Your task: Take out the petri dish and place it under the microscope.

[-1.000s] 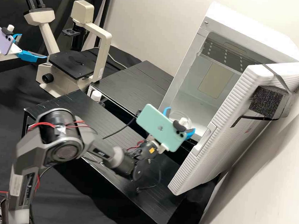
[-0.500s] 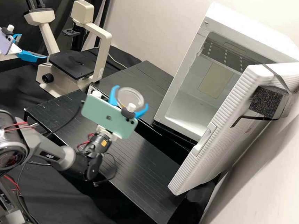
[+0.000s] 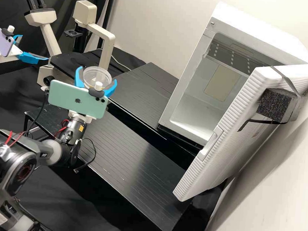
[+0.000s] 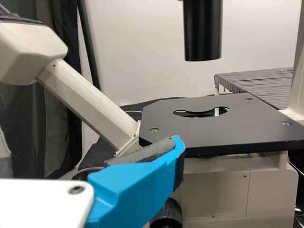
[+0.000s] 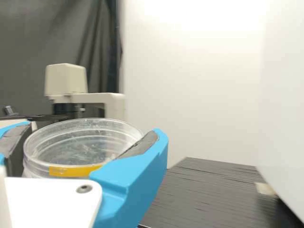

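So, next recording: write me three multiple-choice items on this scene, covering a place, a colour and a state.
1. The clear plastic petri dish is:
A) on the black microscope stage
B) inside the white cabinet
C) in the right gripper

2. The band on its side is:
A) yellow
B) red
C) green

3. The white ribbed cabinet door is:
A) shut
B) open
C) detached

1: C, the blue fingers flank it.
2: A, the right wrist view shows the colour.
3: B, the cabinet's interior is exposed.

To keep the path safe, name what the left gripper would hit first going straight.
The left gripper would likely meet the microscope first, perhaps at its black stage; depth is unclear.
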